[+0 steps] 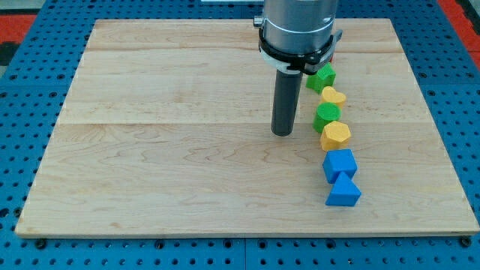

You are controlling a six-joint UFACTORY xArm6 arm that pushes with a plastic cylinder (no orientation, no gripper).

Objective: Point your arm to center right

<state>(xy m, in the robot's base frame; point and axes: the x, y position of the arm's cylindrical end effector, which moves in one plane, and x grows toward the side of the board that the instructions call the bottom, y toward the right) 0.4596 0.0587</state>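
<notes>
my tip (282, 133) — left of green block (327, 116)

Two green blocks (325, 96), two yellow blocks (335, 135) and two blue blocks (340, 178) are lying on the pale wooden board (165, 150), a blue pegboard (22, 90) showing around it

The arm's silver housing (297, 28) is running off the view's top, so everything above that edge is staying out of sight. It is also covering part of the topmost green block (325, 76), whose shape (perhaps a cube) cannot be told. The blue pegboard (22, 105) is being cut by all four edges, and the red patches (16, 22) at the top corners are too cropped to identify.
</notes>
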